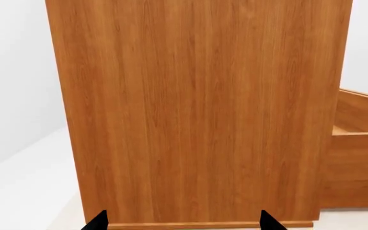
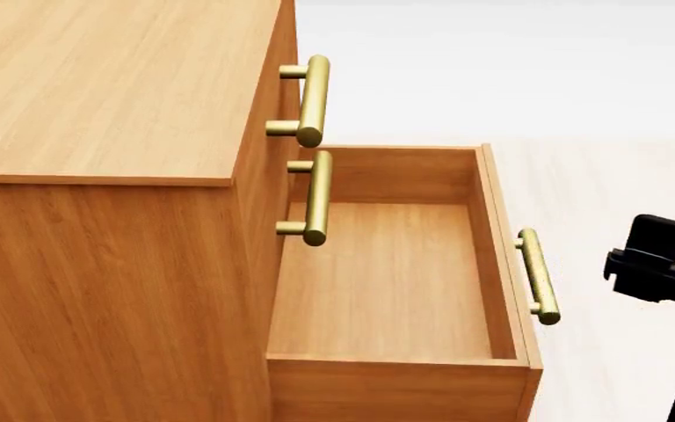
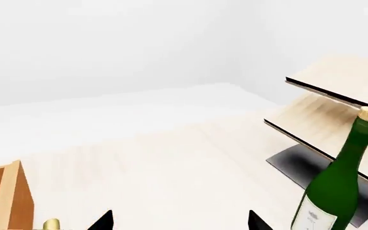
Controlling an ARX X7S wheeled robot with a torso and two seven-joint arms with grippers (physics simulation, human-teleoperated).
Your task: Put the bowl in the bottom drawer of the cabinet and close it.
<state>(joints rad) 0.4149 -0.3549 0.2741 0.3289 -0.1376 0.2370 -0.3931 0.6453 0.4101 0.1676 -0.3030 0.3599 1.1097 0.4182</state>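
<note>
Right hand (image 2: 654, 264), half cut off, seemingly released beside open bottom drawer (image 2: 390, 281); bowl unseen.

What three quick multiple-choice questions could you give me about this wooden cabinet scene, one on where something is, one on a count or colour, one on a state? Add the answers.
1. Where does the green bottle stand?
A. inside the open drawer
B. beside the pale wooden rack
C. on top of the cabinet

2. How many brass bar handles does the head view show on the cabinet?
A. one
B. three
C. five

3. What state is the bottom drawer in?
A. pulled out and empty
B. pushed shut
C. pulled out with the bowl inside

Answers: 1 B, the right wrist view shows the bottle next to the rack's slanted shelves. 2 B, two handles on the upper drawers and one on the open drawer's front. 3 A, its bare wooden floor shows and no bowl is in any view.
</note>
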